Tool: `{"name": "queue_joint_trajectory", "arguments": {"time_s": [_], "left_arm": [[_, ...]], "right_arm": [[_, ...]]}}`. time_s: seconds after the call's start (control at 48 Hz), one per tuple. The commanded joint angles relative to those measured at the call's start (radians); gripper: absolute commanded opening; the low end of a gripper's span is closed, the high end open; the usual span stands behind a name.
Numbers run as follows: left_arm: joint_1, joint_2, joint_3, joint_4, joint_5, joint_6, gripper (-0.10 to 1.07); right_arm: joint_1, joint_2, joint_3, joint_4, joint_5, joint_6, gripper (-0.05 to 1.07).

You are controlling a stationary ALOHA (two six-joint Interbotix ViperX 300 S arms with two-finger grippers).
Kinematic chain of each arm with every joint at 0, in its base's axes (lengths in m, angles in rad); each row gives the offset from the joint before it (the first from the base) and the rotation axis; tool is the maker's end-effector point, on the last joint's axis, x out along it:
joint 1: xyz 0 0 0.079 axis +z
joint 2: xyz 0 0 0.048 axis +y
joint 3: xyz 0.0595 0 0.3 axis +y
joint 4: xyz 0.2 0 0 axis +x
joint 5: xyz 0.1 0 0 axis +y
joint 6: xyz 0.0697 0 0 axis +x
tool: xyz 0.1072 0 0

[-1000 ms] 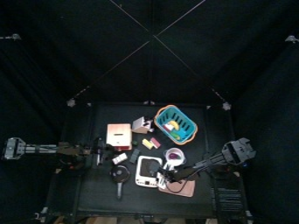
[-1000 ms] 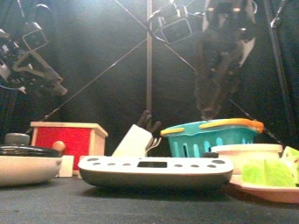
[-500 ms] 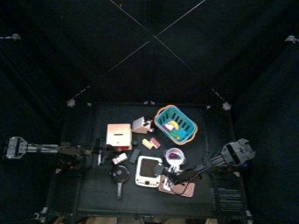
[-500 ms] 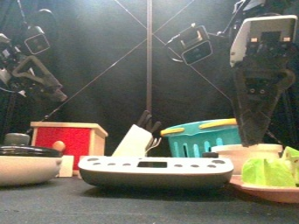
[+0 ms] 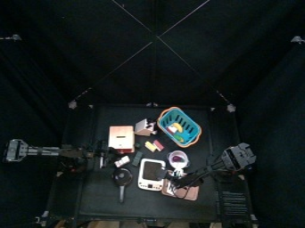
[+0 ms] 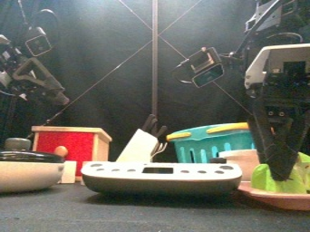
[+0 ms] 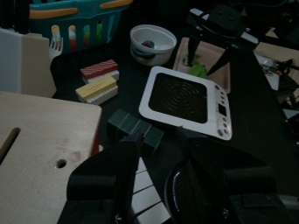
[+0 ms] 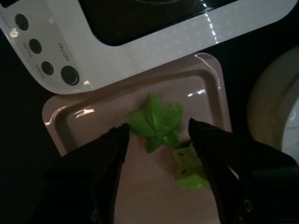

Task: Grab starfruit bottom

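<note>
Dim scene, black curtains all around.
In the front view a bright light shines from above, behind the arms, and the induction cooker close to the camera looks soft. The pink tray (image 8: 93, 122) shows white glare.

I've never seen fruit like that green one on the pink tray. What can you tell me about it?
The starfruit is small, yellow-green and glossy like plastic, with pointed lobes fanning out and a paler piece lying beside it. It lies flat on the pink tray, beside the white induction cooker. The right claw hangs over it with jaws wide open, one on each side, not yet closed on it.
</note>
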Motion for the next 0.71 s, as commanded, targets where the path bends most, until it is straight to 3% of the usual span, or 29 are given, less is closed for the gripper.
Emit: {"name": "queue_joint_trajectory", "arguments": {"time_s": [0.0, 0.229, 0.521, 0.688], "left_arm": [[-0.002, 0.002, -0.017, 0.002, -0.005, 0.002, 0.78], [-0.002, 0.0, -0.017, 0.002, -0.005, 0.002, 0.78], [-0.002, 0.002, -0.015, 0.002, -0.005, 0.002, 0.78], [-0.002, 0.002, -0.015, 0.002, -0.005, 0.0, 0.78]], "right_arm": [[-0.005, -0.015, -0.006, 0.002, -0.011, -0.002, 0.9], [-0.011, 0.0, -0.003, 0.0, -0.04, -0.003, 0.86], [-0.012, 0.0, 0.005, 0.005, -0.035, 0.0, 0.7], [-0.012, -0.031, -0.008, 0.0, -0.012, -0.002, 0.68]]}}
